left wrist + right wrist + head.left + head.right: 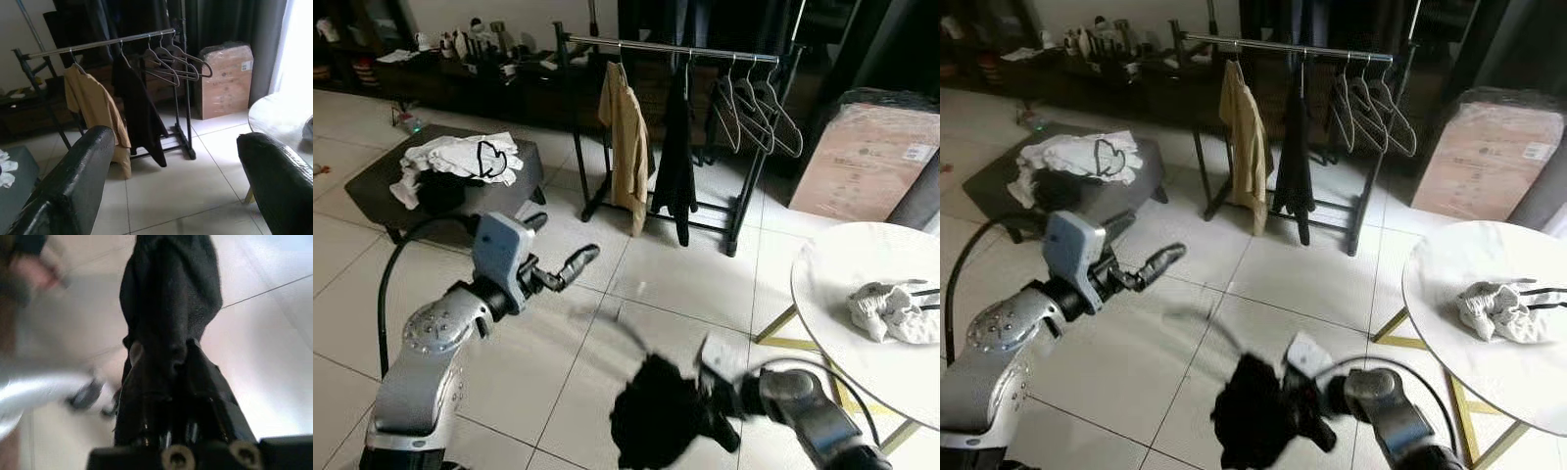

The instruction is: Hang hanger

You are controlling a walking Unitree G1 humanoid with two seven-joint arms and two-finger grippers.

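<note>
The black garment (656, 411) hangs bunched and low over the tile floor (675, 284), long axis roughly vertical, pinched tight in the right gripper (168, 357). Left gripper (570, 266) is up with fingers spread wide, holding nothing. Open floor runs ahead to the clothes rack (675, 47); the round marble table (862, 284) crowds the right side.

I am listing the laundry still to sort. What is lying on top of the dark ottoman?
On the dark ottoman lies a heap of white clothes with black trim and a dark garment below.
</note>
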